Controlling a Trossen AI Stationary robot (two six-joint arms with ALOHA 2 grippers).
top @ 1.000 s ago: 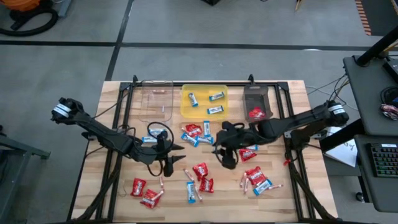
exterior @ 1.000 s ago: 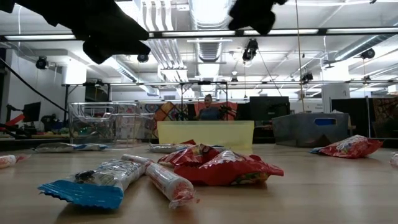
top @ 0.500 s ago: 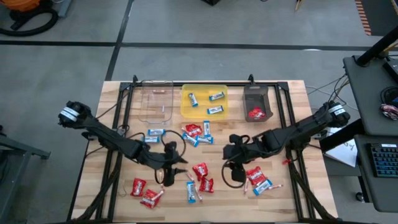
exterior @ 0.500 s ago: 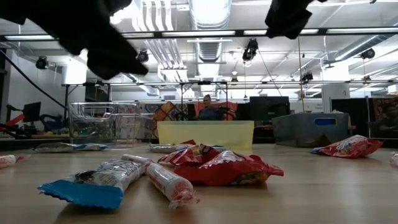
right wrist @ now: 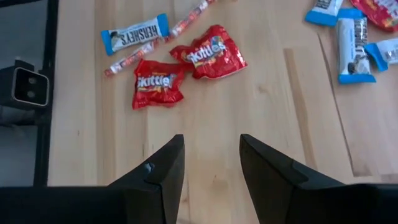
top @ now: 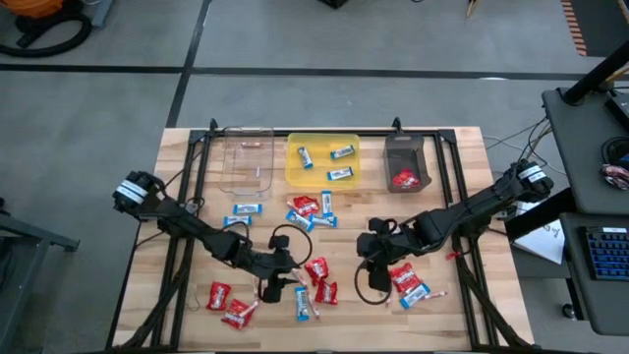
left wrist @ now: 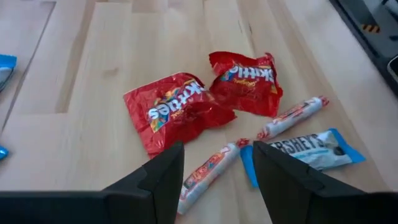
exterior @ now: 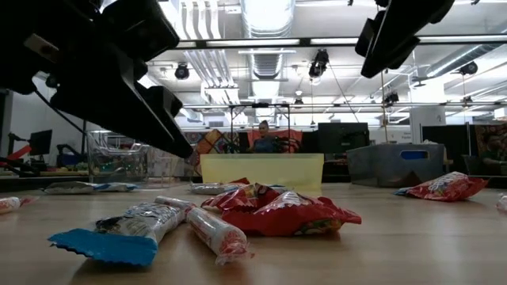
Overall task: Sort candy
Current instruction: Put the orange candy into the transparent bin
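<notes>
The left hand (top: pixel 278 278) is seen low and left of centre in the high view, fingers parted and empty, above two red packets (left wrist: pixel 180 109) and a pinkish stick (left wrist: pixel 208 171). The right hand (top: pixel 374 264) is seen low and right of centre, likewise parted and empty. Candy (top: pixel 316 270) is scattered across the bench (top: pixel 187 295); three blue-and-white bars lie in the yellow tray (top: pixel 295 177) at the top.

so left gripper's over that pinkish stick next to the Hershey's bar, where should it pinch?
Judging by the left wrist view: mid-length on the pinkish stick, from straight above, left gripper fingers across its narrow width. It lies flat, its far end near the Hershey's bar, so avoid that end.
</notes>
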